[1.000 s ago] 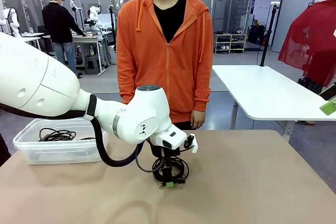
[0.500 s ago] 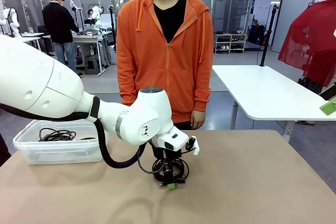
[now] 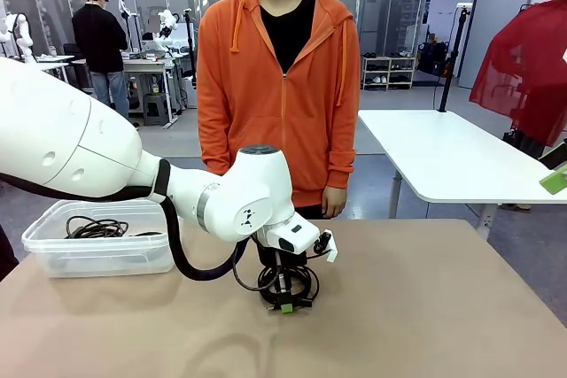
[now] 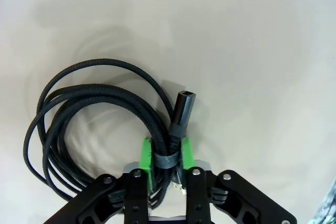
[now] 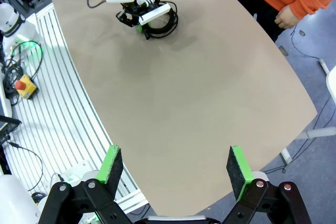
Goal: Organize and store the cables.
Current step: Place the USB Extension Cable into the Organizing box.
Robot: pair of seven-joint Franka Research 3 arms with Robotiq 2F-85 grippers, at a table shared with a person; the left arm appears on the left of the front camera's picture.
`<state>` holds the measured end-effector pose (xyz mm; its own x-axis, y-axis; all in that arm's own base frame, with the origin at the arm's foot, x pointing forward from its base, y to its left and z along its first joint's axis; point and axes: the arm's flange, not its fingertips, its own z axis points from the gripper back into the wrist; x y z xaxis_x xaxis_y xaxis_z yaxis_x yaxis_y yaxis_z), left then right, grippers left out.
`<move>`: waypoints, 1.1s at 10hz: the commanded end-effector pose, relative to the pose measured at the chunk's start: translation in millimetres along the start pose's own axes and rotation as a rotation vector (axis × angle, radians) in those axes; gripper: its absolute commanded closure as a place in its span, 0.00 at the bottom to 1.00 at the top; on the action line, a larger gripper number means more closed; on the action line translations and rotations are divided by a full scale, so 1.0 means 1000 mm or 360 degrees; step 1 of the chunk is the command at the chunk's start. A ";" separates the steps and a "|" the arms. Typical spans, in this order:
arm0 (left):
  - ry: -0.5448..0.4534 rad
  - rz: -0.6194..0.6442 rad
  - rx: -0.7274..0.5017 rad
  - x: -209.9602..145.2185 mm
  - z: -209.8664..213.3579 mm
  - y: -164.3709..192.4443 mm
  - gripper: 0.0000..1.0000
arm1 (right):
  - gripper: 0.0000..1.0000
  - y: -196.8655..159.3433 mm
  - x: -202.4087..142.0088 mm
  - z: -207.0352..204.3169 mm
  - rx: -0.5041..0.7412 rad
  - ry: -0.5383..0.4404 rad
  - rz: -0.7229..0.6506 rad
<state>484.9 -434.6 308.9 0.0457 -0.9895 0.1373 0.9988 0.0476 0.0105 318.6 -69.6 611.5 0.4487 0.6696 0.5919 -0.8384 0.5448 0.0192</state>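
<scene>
One coiled cable (image 4: 100,124) on table (image 4: 252,51), pinched between left claw (image 4: 167,157) pads, right claw (image 5: 173,167) spread wide

Even, bright overhead light filled the room. The matte tan tabletop (image 4: 252,35) carried only soft, faint shadows beyond the fingers, beside the coiled black braided cable (image 4: 89,114). Focus stayed sharp; wide-angle bending curved the table edge ahead of the fingers.
</scene>
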 end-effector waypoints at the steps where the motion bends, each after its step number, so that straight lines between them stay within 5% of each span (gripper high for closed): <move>1: 0.0029 0.0027 -0.0008 0.005 -0.002 0.001 1.00 | 0.00 0.001 0.001 0.001 0.0000 -0.0007 -0.0008; 11: 0.0052 -0.0231 -0.0028 0.047 0.200 -0.047 0.92 | 0.00 0.001 0.001 0.001 0.0000 -0.0007 -0.0008</move>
<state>435.4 -455.8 514.1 -0.0799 -0.9920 0.0974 0.9968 -0.0785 0.0177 318.7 -69.6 611.5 0.4488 0.6695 0.5919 -0.8383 0.5448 0.0194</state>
